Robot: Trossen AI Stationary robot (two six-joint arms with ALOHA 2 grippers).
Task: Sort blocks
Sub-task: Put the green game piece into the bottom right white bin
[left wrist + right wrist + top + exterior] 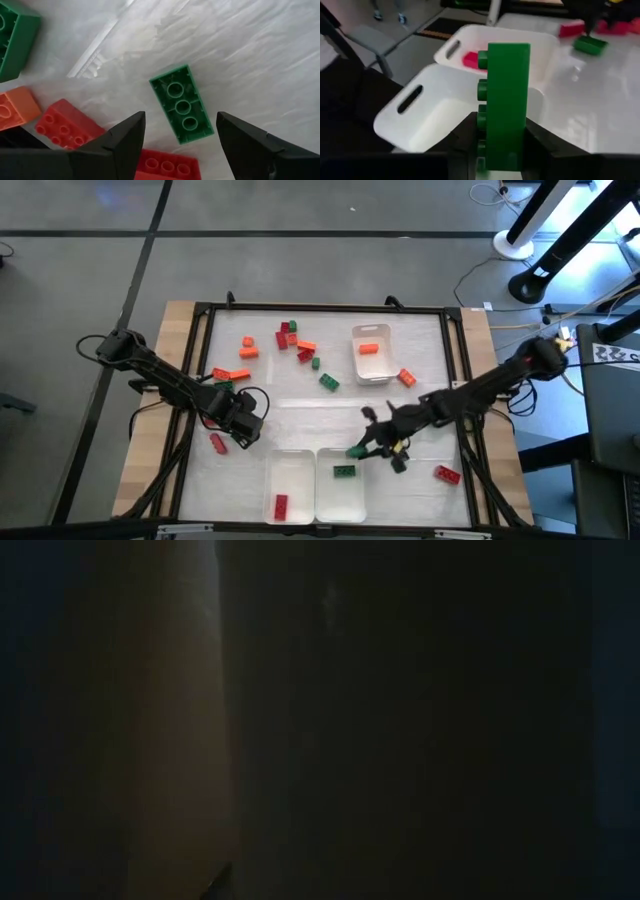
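Observation:
Red, green and orange blocks lie scattered on the white table top (440, 380). My left gripper (180, 122) points down at the table's left (238, 418) and is open. Its fingers stand on either side of a green block (182, 105) that lies on the table studs down, and touch nothing. My right gripper (502, 145) is near the front middle (368, 442), shut on a long green block (507, 95) (357, 450) beside the two near trays. The low view is dark. My right gripper pinches the green block's near end (506, 150) between its two fingers (466, 137), which lie on its two broad sides. They come from the table's right, slanting slightly down. The block sticks out beyond the fingers, studs to one side, lifted clear of the table.
Two white trays stand side by side at the near edge: one (292, 465) holds a red block (281, 504), the other (352, 502) a green one (344, 471). A third tray (385, 365) at the far right holds an orange block (369, 348). Loose blocks lie by the left gripper (65, 125).

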